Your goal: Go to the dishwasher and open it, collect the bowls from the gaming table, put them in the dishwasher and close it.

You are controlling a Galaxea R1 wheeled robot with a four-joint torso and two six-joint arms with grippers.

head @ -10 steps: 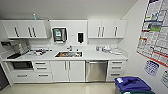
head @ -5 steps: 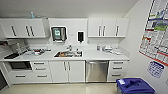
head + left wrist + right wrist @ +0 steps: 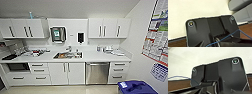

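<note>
I face the closed dishwasher [image 3: 97, 73] at one o'clock, under the counter [image 3: 100, 58]; whether either end effector is open, I cannot tell.

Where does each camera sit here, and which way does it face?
Head view: high on the robot, facing the kitchenette; closed dishwasher under the counter, sink, blue bin; none of the robot's body.
Left wrist view: on the left arm, over its dark plate, toward a pale surface.
Right wrist view: likewise, plate against a pale surface.
Shared: both wrist views show a brown strip and a blue cable.
</note>
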